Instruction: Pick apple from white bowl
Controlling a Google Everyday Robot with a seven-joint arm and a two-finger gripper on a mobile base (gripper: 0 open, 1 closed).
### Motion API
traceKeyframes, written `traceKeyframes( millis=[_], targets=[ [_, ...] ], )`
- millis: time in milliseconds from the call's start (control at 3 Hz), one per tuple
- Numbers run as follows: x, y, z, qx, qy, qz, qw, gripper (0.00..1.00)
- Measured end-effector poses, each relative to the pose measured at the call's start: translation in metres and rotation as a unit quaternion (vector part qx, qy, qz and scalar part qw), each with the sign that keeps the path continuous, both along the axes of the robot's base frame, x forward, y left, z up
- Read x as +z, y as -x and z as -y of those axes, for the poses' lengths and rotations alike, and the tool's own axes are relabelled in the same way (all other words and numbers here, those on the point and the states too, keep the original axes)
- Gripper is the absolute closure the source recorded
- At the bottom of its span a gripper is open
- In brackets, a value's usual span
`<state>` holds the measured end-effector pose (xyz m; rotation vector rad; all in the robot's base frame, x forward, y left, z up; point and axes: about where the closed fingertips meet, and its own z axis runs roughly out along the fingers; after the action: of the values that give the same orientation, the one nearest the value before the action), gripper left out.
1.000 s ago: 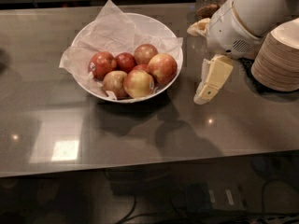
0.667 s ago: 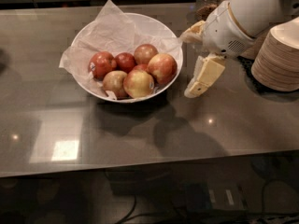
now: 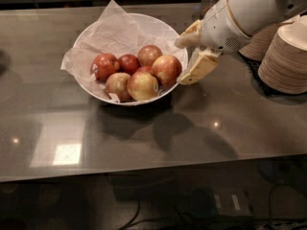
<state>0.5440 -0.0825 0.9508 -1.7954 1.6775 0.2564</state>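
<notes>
Beside round white bowl (image 3: 130, 100), pale hand (image 3: 183, 63), seemingly spread.

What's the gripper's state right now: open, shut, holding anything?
Gripper: open, holding nothing, at the right rim of the white bowl, close beside the apple.

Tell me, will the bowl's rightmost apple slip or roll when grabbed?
The apple looks round and glossy, so it may slip. Lifting it could roll its touching neighbours. The open pincer sits right of the bowl.
</notes>
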Motion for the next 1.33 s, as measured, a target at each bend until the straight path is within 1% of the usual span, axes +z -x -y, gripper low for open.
traceKeyframes(
  millis=[333,667,1000,1333],
  targets=[
    [0.0,-0.014,-0.01,0.008,-0.01,0.005,0.9999,0.26],
    [-0.008,-0.024,-0.021,0.018,-0.016,-0.004,0.9997,0.22],
    [-0.019,-0.031,-0.032,0.031,-0.027,-0.022,0.9989,0.25],
    [-0.029,-0.033,-0.038,0.038,-0.037,-0.043,0.9977,0.34]
  ],
)
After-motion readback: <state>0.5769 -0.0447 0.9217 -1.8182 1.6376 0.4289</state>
